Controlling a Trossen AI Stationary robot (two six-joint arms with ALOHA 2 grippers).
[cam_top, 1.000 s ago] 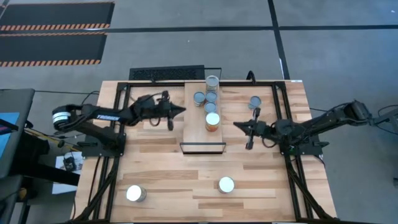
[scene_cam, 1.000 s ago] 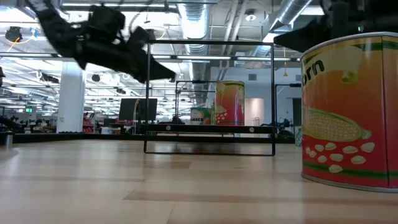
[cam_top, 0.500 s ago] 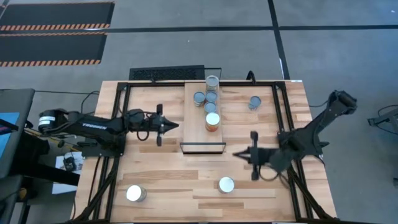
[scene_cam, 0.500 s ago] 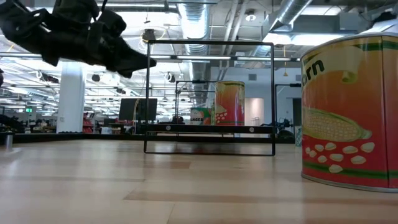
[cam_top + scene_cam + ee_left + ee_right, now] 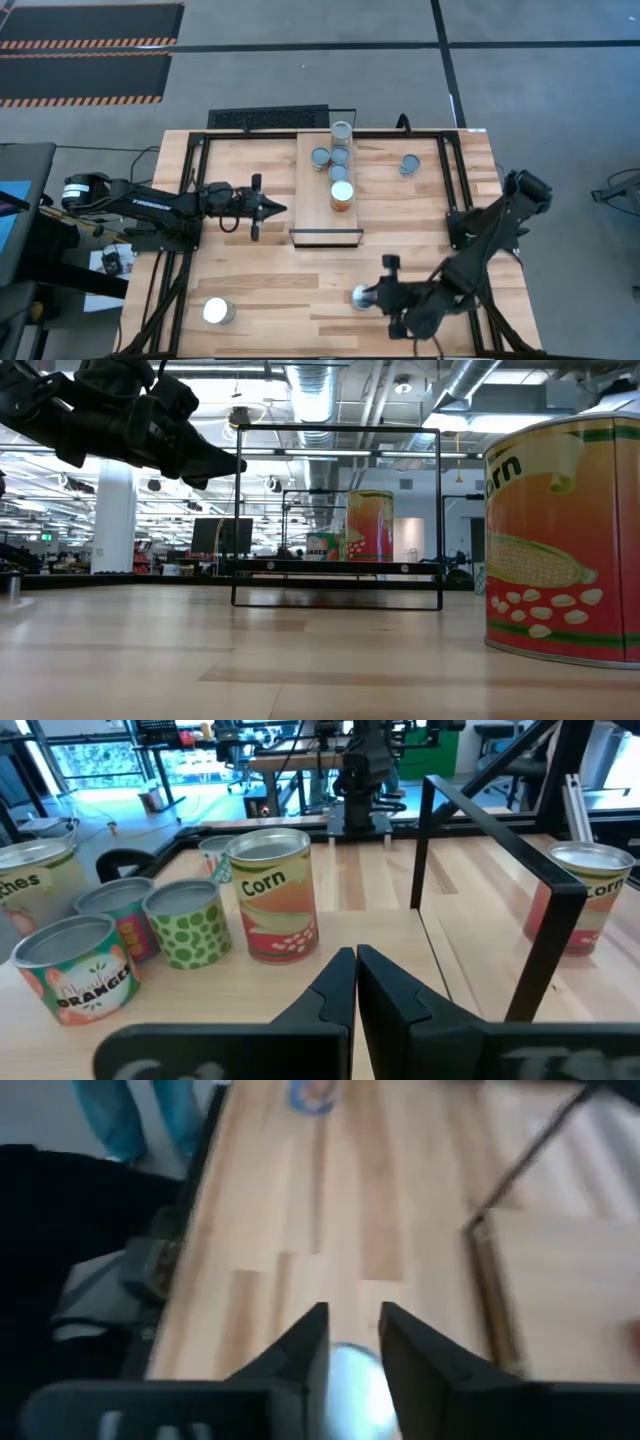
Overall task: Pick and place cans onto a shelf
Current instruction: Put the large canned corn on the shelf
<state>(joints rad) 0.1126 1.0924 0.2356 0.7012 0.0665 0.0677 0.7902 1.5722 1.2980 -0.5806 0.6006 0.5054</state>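
Observation:
Several cans [image 5: 340, 165] stand upright on the light wood shelf [image 5: 326, 222] at the table's middle back; they also show in the left wrist view [image 5: 272, 895]. One can [image 5: 410, 163] stands on the table right of the shelf. Another can [image 5: 216, 311] stands at the near left. My right gripper [image 5: 368, 296] is open over a silver-topped can [image 5: 360, 297] near the front edge. In the right wrist view the can's top [image 5: 350, 1380] lies between the two fingers [image 5: 300, 1350]. My left gripper [image 5: 272, 208] is shut and empty, left of the shelf.
The shelf's black metal frame [image 5: 338, 515] rises over its near end. Black rails [image 5: 175, 290] run along the table's left and right sides. A large corn can [image 5: 560, 540] fills the right of the low view. Bare planks lie between the two near cans.
My right gripper has swung from beside the shelf toward the table's near edge and down over the silver-topped can at the front. My left gripper has moved a little toward the table's near edge, still shut.

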